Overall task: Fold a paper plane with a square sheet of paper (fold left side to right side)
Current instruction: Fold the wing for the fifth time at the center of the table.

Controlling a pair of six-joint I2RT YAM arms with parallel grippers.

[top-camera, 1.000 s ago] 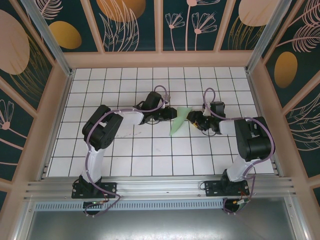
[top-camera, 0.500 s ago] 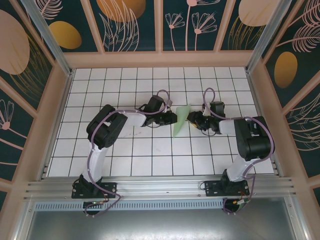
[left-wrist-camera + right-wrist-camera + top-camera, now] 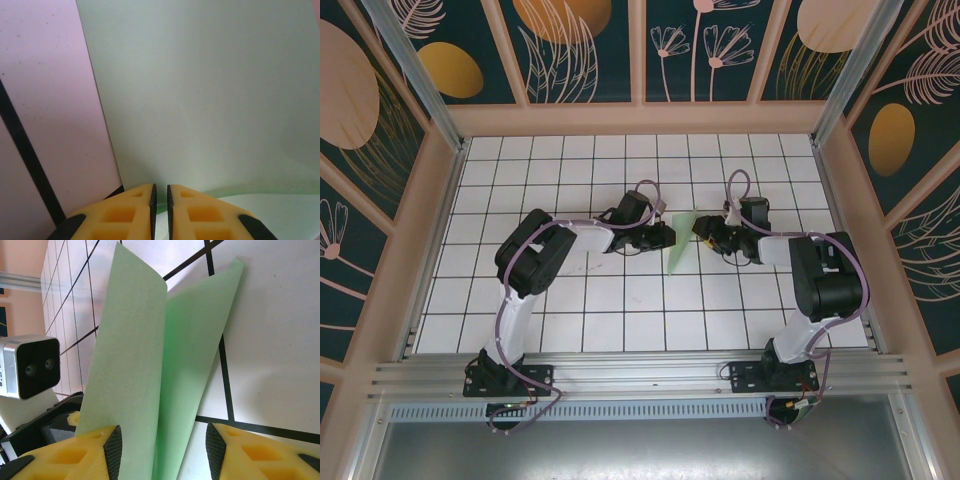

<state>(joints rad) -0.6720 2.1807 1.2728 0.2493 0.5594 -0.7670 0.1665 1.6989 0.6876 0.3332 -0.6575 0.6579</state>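
The square sheet of paper [image 3: 680, 245], pale green, is folded lengthwise into a narrow strip mid-table. Its left flap [image 3: 130, 350] stands upright beside the lower half [image 3: 200, 350] lying on the tiles. My left gripper [image 3: 666, 236] is at the strip's left side. Its jaws [image 3: 160, 192] are shut to a thin slit, tips at the foot of the flap's back face [image 3: 200, 90], with no paper seen clamped. My right gripper [image 3: 701, 231] is open and straddles the strip's end [image 3: 164, 447]; one pad [image 3: 114, 450] is against the raised flap, the other [image 3: 214, 450] over bare tile.
White grid tiles [image 3: 620, 300] stretch around the paper on every side. Wooden frame walls [image 3: 640, 118] bound the table at the back and sides, and an aluminium rail [image 3: 640, 370] runs along the near edge. The left wrist camera [image 3: 30, 367] sits just behind the raised flap.
The left gripper has come down and closed up, tipping the left flap upright, so the paper looks narrower from above. The right gripper has shifted slightly toward the paper.
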